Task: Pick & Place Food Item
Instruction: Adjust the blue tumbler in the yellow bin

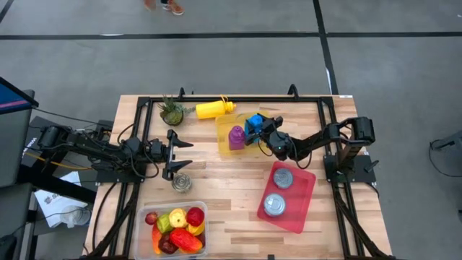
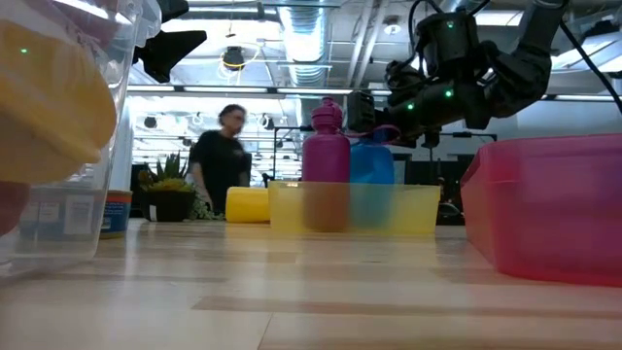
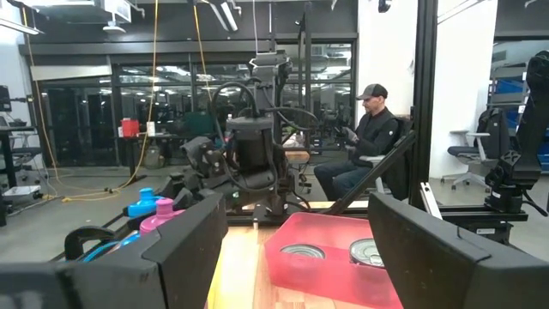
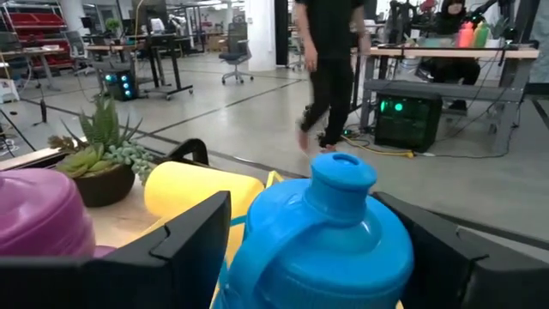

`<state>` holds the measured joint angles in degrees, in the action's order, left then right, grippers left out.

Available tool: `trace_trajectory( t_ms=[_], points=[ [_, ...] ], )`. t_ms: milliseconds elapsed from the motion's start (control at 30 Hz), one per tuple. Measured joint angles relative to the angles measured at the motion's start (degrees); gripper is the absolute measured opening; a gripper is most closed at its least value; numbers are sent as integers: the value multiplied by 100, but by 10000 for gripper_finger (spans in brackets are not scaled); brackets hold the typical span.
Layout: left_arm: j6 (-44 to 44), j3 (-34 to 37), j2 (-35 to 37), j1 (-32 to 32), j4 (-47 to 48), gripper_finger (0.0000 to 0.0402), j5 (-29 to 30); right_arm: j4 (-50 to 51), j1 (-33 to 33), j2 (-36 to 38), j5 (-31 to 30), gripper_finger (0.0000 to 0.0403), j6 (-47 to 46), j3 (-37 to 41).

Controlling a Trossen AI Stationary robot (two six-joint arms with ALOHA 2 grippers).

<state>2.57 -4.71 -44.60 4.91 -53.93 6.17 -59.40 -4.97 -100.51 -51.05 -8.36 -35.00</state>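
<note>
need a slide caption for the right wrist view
Right claw open around the blue bottle, purple bottle and yellow bottle beside it, potted succulent behind.

Bright overhead lighting, foreground perhaps blurred.

Count on my bench (image 1: 238,195): three bottles – one yellow (image 1: 214,108), one purple (image 1: 237,136), one blue (image 1: 254,124). Three bins – yellow bin (image 1: 222,132), red bin (image 1: 303,206), clear bin (image 1: 146,232). Three cans – two in the red bin (image 1: 283,176) (image 1: 274,205), one (image 1: 182,183) loose. One potted plant (image 1: 171,112) at the far left corner. One fruit pile (image 1: 177,229), pieces too jumbled to count. My two grippers: left (image 1: 181,156), right (image 1: 261,133).
</note>
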Motion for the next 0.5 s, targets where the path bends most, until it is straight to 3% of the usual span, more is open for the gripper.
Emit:
trace_trajectory(
  t_ms=[500],
  points=[
    [-2, 0, -2, 0, 0, 280, 0, -952, 9, 7, -4, 269, 815, -15]
  ],
)
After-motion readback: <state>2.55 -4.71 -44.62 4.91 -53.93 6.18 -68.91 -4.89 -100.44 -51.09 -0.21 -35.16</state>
